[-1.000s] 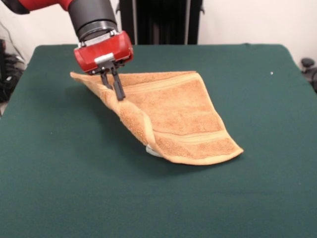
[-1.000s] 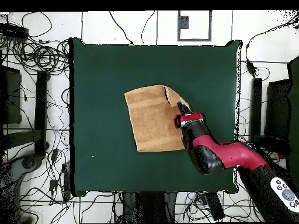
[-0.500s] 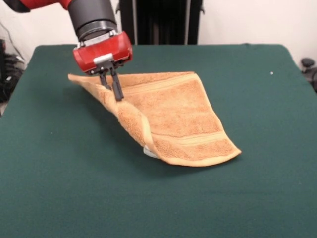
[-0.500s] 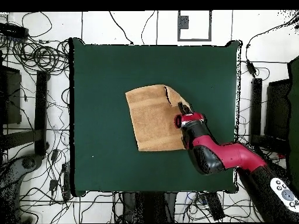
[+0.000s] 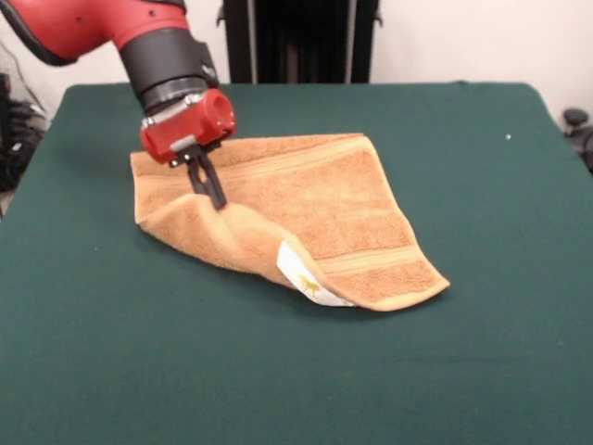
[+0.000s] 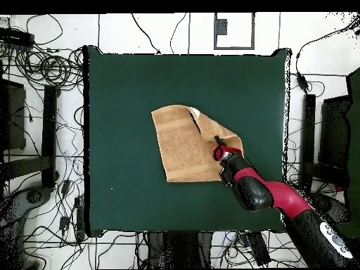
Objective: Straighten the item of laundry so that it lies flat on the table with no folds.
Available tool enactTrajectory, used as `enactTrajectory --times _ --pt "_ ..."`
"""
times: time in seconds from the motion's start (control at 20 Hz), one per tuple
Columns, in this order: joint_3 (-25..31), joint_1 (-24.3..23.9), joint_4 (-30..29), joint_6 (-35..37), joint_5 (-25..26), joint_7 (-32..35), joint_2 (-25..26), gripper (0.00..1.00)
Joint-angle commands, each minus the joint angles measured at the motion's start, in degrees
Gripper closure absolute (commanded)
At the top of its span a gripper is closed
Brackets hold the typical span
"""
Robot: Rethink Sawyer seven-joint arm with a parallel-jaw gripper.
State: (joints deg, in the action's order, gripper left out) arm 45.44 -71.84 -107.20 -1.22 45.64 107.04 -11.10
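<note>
Right, the gripper (image 5: 210, 190) has its two dark fingers (image 5: 215, 189) pressed together on a raised fold of the towel (image 5: 324, 209), pinching the cloth near its left side in the front view. The red and black arm (image 5: 139, 37) comes down from the upper left there and leans toward the towel.

The towel sits roughly mid-table, a bit toward the robot's side, on the green table (image 5: 482, 371). It is not flat. The right part lies spread on the felt, with one ribbed band running along the far edge and another near the near-right corner. The left part is lifted and rolled over, forming a rounded hump under the gripper, and the near edge curls up so the underside shows.

A small white tag (image 5: 301, 272) shows on that turned-up near edge, facing the front camera.

From overhead, the towel (image 6: 184, 144) shows the flap folded toward the gripper (image 6: 219, 150), with the left portion flat. Cables (image 6: 49, 67) cover the floor around the table.
</note>
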Motion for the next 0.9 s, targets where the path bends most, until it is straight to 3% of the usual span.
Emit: enactTrajectory --times 0.05,0.2,0.5,0.75,0.9 --pt "-0.1 4.7 3.4 3.1 -1.6 3.8 1.2 1.0" --pt "-1.0 5.9 2.5 -0.8 0.4 4.2 -1.6 1.0" --pt "2.4 4.4 2.4 -2.5 4.6 1.1 -1.6 1.0" --pt "2.0 4.7 1.7 -1.3 2.5 2.9 -2.7 1.0" --pt "4.5 3.4 1.6 -1.4 4.4 1.3 -2.3 1.0"
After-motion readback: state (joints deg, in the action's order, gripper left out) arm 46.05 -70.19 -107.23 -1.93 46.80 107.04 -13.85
